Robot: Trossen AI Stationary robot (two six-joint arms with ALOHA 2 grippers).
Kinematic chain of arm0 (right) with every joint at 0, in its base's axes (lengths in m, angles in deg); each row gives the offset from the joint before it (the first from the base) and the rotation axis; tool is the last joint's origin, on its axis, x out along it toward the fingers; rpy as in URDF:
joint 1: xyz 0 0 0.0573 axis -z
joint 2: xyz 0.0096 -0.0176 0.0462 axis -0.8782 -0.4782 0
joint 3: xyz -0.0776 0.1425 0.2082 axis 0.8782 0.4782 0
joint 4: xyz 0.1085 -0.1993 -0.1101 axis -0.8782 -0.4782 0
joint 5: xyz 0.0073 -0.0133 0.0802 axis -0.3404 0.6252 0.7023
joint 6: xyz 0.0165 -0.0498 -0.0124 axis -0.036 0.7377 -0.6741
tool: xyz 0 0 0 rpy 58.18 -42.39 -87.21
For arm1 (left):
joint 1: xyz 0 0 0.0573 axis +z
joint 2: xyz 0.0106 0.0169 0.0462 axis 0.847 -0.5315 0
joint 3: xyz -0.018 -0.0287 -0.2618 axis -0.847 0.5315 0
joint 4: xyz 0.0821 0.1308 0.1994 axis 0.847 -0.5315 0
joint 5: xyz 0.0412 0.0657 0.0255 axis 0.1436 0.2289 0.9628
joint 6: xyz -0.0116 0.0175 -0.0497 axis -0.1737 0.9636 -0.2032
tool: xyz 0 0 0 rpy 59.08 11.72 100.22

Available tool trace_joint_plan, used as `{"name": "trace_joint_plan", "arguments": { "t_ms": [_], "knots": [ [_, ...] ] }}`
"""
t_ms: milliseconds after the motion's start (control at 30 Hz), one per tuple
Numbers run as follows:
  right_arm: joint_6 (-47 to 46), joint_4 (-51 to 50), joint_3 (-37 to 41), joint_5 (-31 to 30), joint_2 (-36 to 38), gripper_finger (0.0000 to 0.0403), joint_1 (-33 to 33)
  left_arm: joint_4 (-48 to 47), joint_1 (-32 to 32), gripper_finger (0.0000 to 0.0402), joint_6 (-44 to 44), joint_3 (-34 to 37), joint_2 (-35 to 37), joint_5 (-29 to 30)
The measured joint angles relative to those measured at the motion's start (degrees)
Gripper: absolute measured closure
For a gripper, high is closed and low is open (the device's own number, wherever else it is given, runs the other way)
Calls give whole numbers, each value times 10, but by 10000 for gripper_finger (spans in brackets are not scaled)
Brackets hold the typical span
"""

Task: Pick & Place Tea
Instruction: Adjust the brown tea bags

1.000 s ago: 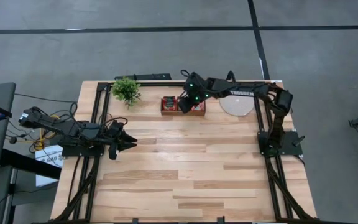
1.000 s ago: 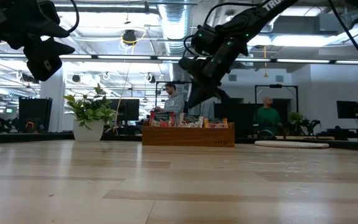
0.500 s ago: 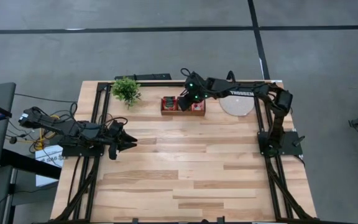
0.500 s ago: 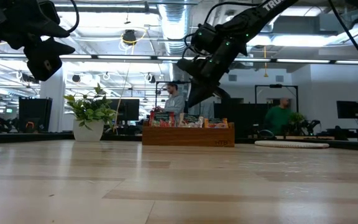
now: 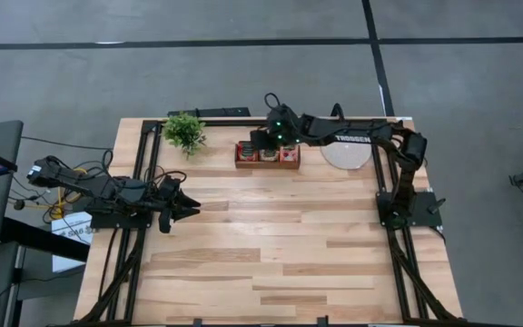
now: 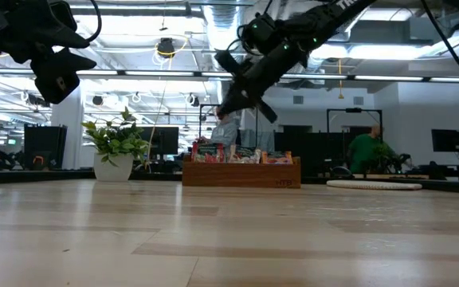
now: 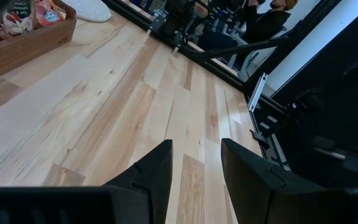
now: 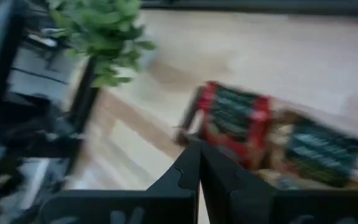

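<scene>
right hand (image 5: 260, 139) fingers closed together, nothing held, above brown wooden tea box (image 5: 267, 162) | red-and-green paper tea packets (image 8: 235, 118) judged light, crushable; best pinched by upper edge | left hand (image 5: 187, 206) parted narrowly, parked well left of box

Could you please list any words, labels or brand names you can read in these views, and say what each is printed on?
"TROSSEN", faint white letters: right arm, high view.
"VANILLA CINNAMON & APPLE", partly cut off: tea packet, left wrist view.
Mark stamped on the wooden tea box: too small to read.
Packets in the right wrist view: too blurred.

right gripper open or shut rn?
Shut. In the right wrist view, the right gripper's two dark fingers meet above the wooden tea box, nothing visible between them.
</scene>
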Motion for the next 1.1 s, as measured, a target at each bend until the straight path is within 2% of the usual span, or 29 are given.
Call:
{"name": "trace_joint_plan", "arguments": {
  "t_ms": [67,133,233,333,500,633,867,1100],
  "knots": [
    [40,17,-2,14,0,403,-3,0,0,273,0,0,0,0],
    [56,-32,-25,3,0,403,-8,0,0,273,0,0,0,0],
    [70,-170,-69,-80,0,403,-18,-1,0,273,0,0,0,0],
    [76,-250,-96,-135,0,403,-23,-2,0,273,3,0,0,0],
    [68,-286,-121,-135,-1,403,-21,-2,0,273,11,0,0,0],
    [44,-313,-128,-131,-31,403,-25,-2,0,273,11,0,0,0],
    [51,-367,-211,-127,-117,403,-30,-1,0,273,9,0,0,-1],
    [72,-399,-270,-137,-142,403,-29,-2,-1,273,0,0,0,-5]
  ]
}}
